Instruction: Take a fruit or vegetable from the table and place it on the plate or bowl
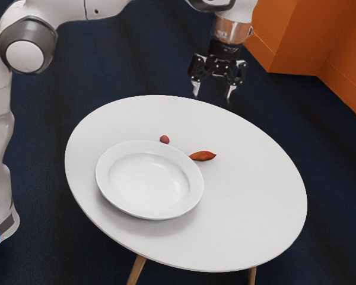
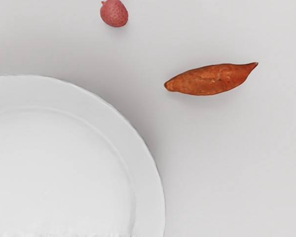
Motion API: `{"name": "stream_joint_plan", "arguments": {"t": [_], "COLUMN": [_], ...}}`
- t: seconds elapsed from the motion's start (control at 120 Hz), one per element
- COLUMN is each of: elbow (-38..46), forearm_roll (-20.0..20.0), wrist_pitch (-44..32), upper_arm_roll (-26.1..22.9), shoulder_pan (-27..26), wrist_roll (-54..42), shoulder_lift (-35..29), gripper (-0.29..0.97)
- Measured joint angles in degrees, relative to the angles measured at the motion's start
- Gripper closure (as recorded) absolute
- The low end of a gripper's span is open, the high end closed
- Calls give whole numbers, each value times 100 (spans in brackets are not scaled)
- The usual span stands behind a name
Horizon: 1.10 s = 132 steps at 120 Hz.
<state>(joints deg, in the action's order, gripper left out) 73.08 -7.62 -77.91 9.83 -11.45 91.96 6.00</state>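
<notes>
**First:** Nearest the exterior camera, what is seen?

**Second:** Two wooden legs (image 1: pixel 135 270) are seen under the near edge of the round white table (image 1: pixel 255 196) (image 2: pixel 237 173).

**First:** How is the claw held?

**Second:** The black gripper (image 1: pixel 213 90) is held open over the table's far edge. Its two fingers are spread apart and pointed down, and nothing is caught between them. It is kept off the surface.

**First:** What is met first, going outward from it?

**Second:** Two pieces of produce are laid on the bare surface, both well apart from the gripper. The sweet potato (image 1: pixel 202 155) (image 2: pixel 210 79) is laid on its side, with its blunt end turned toward the plate and its pointed end turned away. In the wrist view a strip of table is seen between it and the rim. The small red fruit (image 1: pixel 165 139) (image 2: pixel 114 13) is set just beside the plate's far rim, apart from the sweet potato.

**First:** And the plate?

**Second:** The white plate (image 1: pixel 107 178) (image 2: pixel 148 197) is set flat between the table's middle and its edge at the exterior view's left. Both pieces are left outside its rim.

**First:** What is seen beyond the table?

**Second:** The dark blue floor (image 1: pixel 136 59) is seen all round, and an orange wall (image 1: pixel 320 35) at the exterior view's upper right. The white arm (image 1: pixel 24 41) is brought in from the upper left.
</notes>
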Motion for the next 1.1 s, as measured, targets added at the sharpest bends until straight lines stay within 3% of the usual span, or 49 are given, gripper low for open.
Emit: {"name": "stream_joint_plan", "arguments": {"t": [0.2, 0.35, 0.492, 0.65, 0.9, 1.1], "elbow": [-6, -17, -21, 50, 810, 1578], "forearm_roll": [-41, -42, -36, -7, 1143, 1452], "wrist_pitch": [55, 55, -123, -1210, -2173, -3086], "upper_arm_roll": [-47, 32, 59, -415, -538, -718], "shoulder_pan": [-1, -10, 456, 300, 541, 936], "wrist_roll": [1310, 1094, -350, -2451, -5238, -7143], "shoulder_lift": [5, 26, 448, 843, 890, 830], "gripper": [0, 0, 0, 0, 0, 0]}}
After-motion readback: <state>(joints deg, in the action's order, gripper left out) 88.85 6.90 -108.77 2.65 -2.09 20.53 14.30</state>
